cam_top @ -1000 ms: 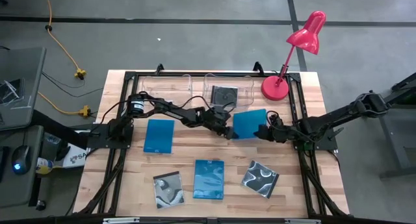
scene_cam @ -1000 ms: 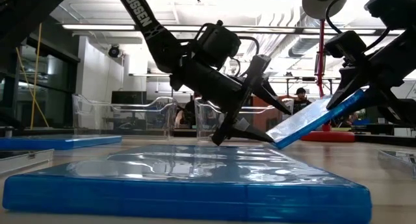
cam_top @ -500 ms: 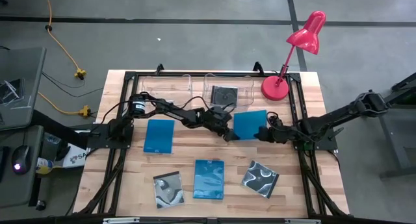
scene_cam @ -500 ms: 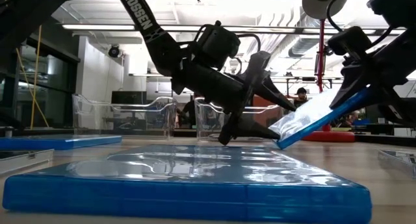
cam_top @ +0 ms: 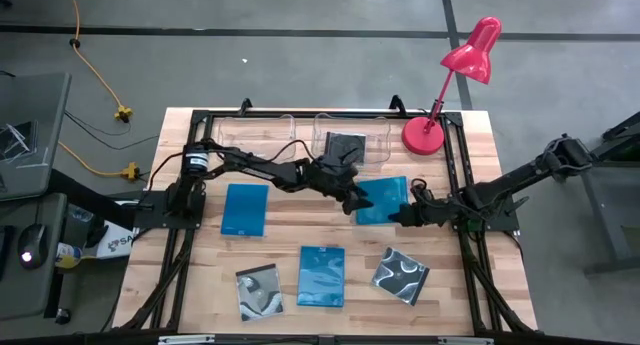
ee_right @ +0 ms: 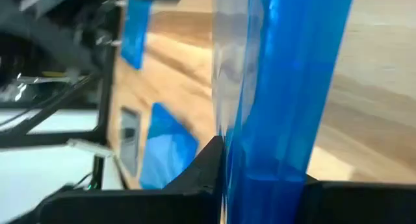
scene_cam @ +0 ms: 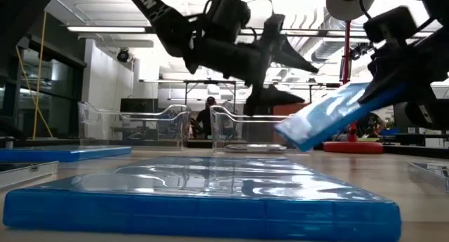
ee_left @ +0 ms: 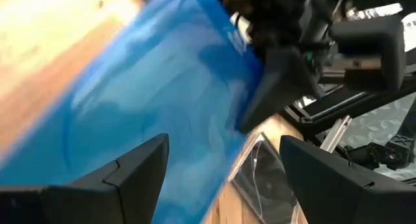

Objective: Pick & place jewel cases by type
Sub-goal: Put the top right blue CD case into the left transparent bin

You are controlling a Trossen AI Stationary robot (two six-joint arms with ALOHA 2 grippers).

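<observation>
Now blue case (cam_top: pixel 381 200) clamped in R gripper (cam_top: pixel 402 216).

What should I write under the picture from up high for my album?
Right gripper lifts a blue jewel case off the table while the open left gripper waits beside it.

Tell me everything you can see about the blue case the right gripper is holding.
The blue jewel case is a thin, flat rectangle of glossy bright blue plastic with a clear sleeve over its face. It is off the table, tilted, its low end toward the table's middle. The right gripper is shut on one edge; the left gripper hangs open over its other end, not gripping it.
</observation>
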